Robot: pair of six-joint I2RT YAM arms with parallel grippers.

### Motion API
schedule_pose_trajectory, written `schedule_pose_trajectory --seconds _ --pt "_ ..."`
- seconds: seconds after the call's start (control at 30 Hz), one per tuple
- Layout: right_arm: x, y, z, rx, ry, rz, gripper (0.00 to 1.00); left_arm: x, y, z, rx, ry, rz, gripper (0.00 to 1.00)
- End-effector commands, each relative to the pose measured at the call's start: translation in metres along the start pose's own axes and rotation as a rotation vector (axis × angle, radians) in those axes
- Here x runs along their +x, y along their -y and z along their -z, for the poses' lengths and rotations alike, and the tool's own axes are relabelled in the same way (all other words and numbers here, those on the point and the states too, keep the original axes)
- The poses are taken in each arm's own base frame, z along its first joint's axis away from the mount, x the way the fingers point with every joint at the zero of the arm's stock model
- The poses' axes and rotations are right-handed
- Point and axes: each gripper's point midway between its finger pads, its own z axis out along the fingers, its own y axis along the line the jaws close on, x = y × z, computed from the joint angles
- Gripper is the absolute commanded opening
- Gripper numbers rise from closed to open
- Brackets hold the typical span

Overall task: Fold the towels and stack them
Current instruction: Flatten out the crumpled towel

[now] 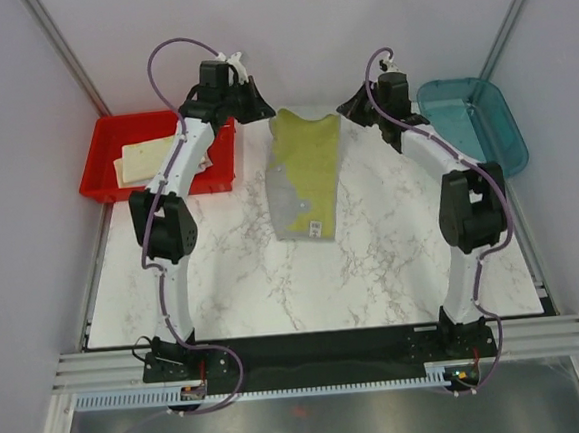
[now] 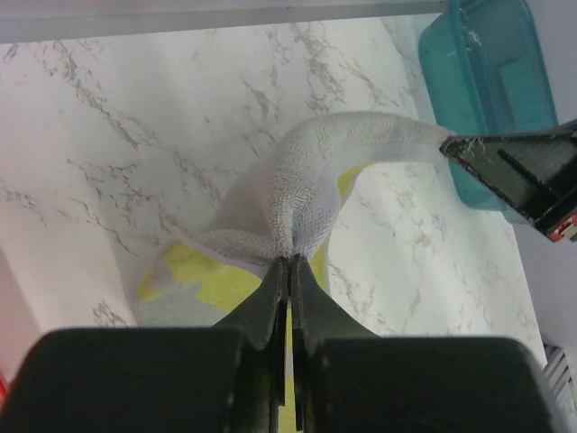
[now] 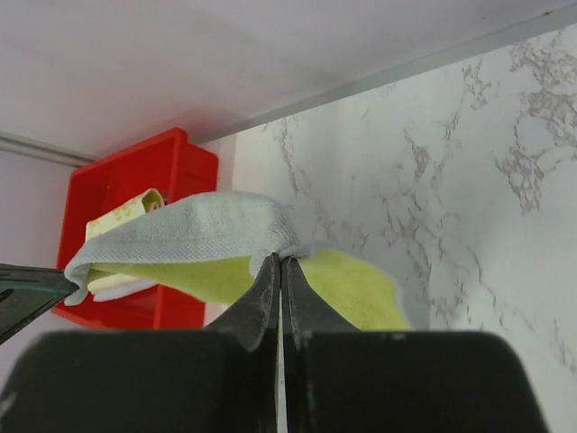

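A grey towel [image 1: 306, 175] with a yellow patch and a small white label lies stretched down the middle of the marble table. Its far edge is lifted between both grippers. My left gripper [image 1: 267, 115] is shut on the far left corner; the left wrist view shows the grey towel [image 2: 297, 194] bunched at the left gripper [image 2: 290, 260]. My right gripper [image 1: 345, 107] is shut on the far right corner; in the right wrist view the towel [image 3: 189, 236] hangs from the right gripper [image 3: 281, 260]. Cream-yellow folded towels [image 1: 149, 155] lie in the red bin.
The red bin [image 1: 100, 171] stands at the table's far left, with my left arm reaching over it. A teal bin [image 1: 503, 119] stands at the far right, with nothing seen inside it. White walls close off the back and sides.
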Motion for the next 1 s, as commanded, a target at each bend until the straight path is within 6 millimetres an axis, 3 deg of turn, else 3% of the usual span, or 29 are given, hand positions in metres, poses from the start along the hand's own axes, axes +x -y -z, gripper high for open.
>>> schedule_pose_trajectory --seconds 0.0,0.03,0.17,0.23,0.27,0.33,0.37,0.43,0.47,0.5,0.53,0.57,0.6,0.67,0.7,0.77,0.8,0.83,0.87,0.9,0.93,0.97 --pt "-0.025 -0.042 -0.026 -0.27 0.035 0.051 0.0 -0.021 0.009 -0.019 0.218 0.061 -0.098 0.02" --pt "-0.022 -0.033 -0.042 -0.258 0.026 0.058 0.0 -0.027 0.007 -0.023 0.233 0.09 -0.111 0.02" --pt "-0.022 0.001 -0.069 -0.206 0.026 0.014 0.0 -0.028 -0.015 -0.048 0.238 0.127 -0.089 0.02" --pt "-0.024 0.02 -0.079 -0.189 0.029 -0.01 0.0 -0.018 -0.024 -0.064 0.253 0.12 -0.063 0.03" --pt "-0.024 0.024 -0.083 -0.187 0.029 -0.024 0.0 -0.023 -0.024 -0.068 0.27 0.147 -0.057 0.06" --pt "-0.025 0.032 -0.094 -0.201 0.027 -0.023 0.0 -0.018 -0.03 -0.079 0.276 0.15 -0.03 0.3" --pt "-0.023 0.035 -0.096 -0.206 0.014 -0.018 0.04 -0.02 -0.031 -0.081 0.277 0.161 -0.031 0.4" --pt "-0.026 0.039 -0.104 -0.184 0.004 -0.008 0.32 -0.022 -0.033 -0.081 0.271 0.168 -0.034 0.55" --pt "-0.021 0.053 -0.103 -0.116 -0.029 -0.025 0.48 -0.024 -0.031 -0.075 0.266 0.161 -0.033 0.56" --pt "-0.024 0.056 -0.101 -0.089 -0.029 -0.015 0.53 -0.025 -0.032 -0.071 0.249 0.159 -0.033 0.56" --pt "-0.027 0.059 -0.09 -0.041 -0.035 -0.022 0.57 -0.026 -0.032 -0.066 0.228 0.161 -0.04 0.59" --pt "-0.019 0.07 -0.081 0.031 -0.066 -0.04 0.6 -0.042 -0.022 -0.046 0.218 0.194 -0.082 0.62" --pt "-0.025 0.085 -0.073 0.124 -0.029 -0.058 0.66 -0.045 -0.025 -0.039 0.173 0.206 -0.088 0.66" --pt "-0.019 0.092 -0.044 0.205 -0.04 -0.078 0.76 -0.041 -0.026 -0.025 0.136 0.207 -0.121 0.74" --pt "-0.017 0.097 -0.035 0.243 -0.035 -0.097 0.77 -0.042 -0.022 -0.008 0.11 0.216 -0.121 0.77" --pt "0.008 0.097 -0.01 0.273 -0.1 -0.123 0.75 -0.037 -0.017 0.006 0.105 0.201 -0.122 0.77" --pt "0.02 0.098 -0.002 0.287 -0.13 -0.13 0.72 -0.042 -0.005 0.026 0.113 0.216 -0.133 0.77" --pt "0.04 0.1 0.014 0.311 -0.168 -0.136 0.72 -0.017 -0.011 0.025 0.096 0.158 -0.108 0.77" --pt "0.059 0.095 0.022 0.321 -0.206 -0.132 0.72 -0.009 -0.008 0.034 0.1 0.144 -0.111 0.77" --pt "0.074 0.094 0.031 0.334 -0.232 -0.139 0.72 0.012 -0.006 0.045 0.099 0.108 -0.106 0.77" --pt "0.096 0.096 0.049 0.35 -0.27 -0.146 0.71 0.024 -0.004 0.053 0.092 0.089 -0.105 0.76" --pt "0.117 0.086 0.058 0.349 -0.304 -0.159 0.71 0.035 -0.005 0.06 0.081 0.073 -0.101 0.76"
